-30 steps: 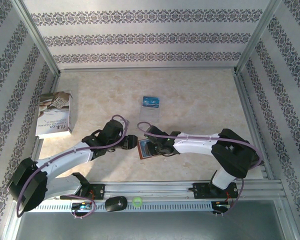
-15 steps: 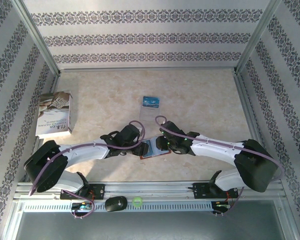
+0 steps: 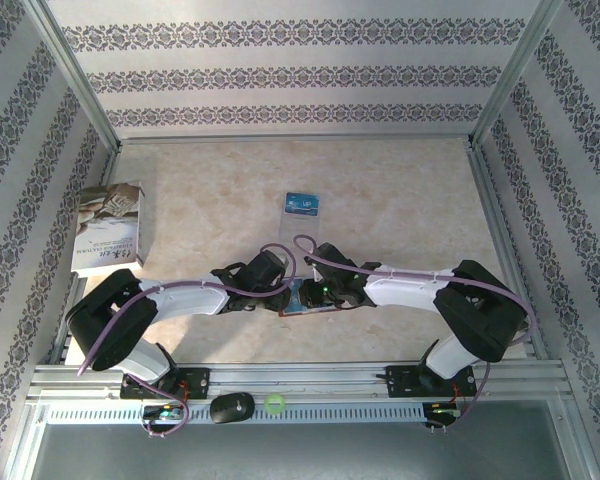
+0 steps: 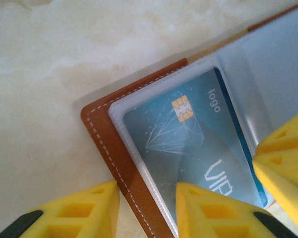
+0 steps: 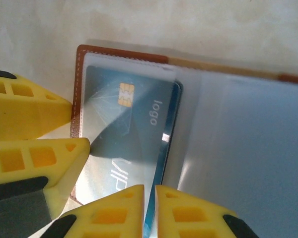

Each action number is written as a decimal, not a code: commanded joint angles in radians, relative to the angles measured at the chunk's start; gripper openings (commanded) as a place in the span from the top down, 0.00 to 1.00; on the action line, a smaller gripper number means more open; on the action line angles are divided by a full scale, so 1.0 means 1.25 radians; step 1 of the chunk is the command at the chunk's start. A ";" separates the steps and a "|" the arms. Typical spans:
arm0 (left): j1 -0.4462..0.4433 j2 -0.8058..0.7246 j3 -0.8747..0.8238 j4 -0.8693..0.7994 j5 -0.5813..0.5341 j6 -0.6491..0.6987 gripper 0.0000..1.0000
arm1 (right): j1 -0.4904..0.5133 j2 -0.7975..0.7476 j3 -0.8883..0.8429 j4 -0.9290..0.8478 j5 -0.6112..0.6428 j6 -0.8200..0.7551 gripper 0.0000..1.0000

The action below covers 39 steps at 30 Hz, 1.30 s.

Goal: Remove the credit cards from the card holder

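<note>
while left claw (image 4: 148,198) apart over card holder (image 4: 102,134), right claw (image 5: 150,191) slightly open at "logo" credit card (image 5: 134,124)

Left gripper (image 3: 281,291) and right gripper (image 3: 314,293) crowd card holder (image 4: 103,144).

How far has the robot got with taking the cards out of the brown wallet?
Done: the card holder lies open, and one blue card already sits on the table beyond it. In hand: the right gripper is slightly open at the edge of a blue VIP card in the holder's clear sleeve, while the left gripper straddles the holder's stitched border. Left: sliding that card fully out.
</note>
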<state>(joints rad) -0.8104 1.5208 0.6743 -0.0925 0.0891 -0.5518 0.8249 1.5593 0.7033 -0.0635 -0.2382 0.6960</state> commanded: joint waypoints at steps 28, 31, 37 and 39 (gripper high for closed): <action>0.027 -0.003 -0.029 0.029 0.079 -0.052 0.84 | -0.028 -0.037 -0.091 0.104 -0.040 0.132 0.80; 0.027 -0.009 -0.026 0.028 0.083 -0.056 0.88 | -0.028 -0.063 -0.107 0.104 -0.033 0.144 0.80; 0.027 0.002 -0.025 0.030 0.091 -0.059 0.89 | -0.028 -0.095 -0.120 0.075 -0.021 0.158 0.81; 0.027 -0.001 -0.027 0.032 0.091 -0.062 0.89 | -0.026 -0.092 -0.123 0.075 -0.017 0.166 0.82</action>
<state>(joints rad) -0.7834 1.5215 0.6510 -0.0422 0.1875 -0.6109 0.7918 1.4590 0.5644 0.0490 -0.2867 0.8764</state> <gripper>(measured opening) 0.108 0.179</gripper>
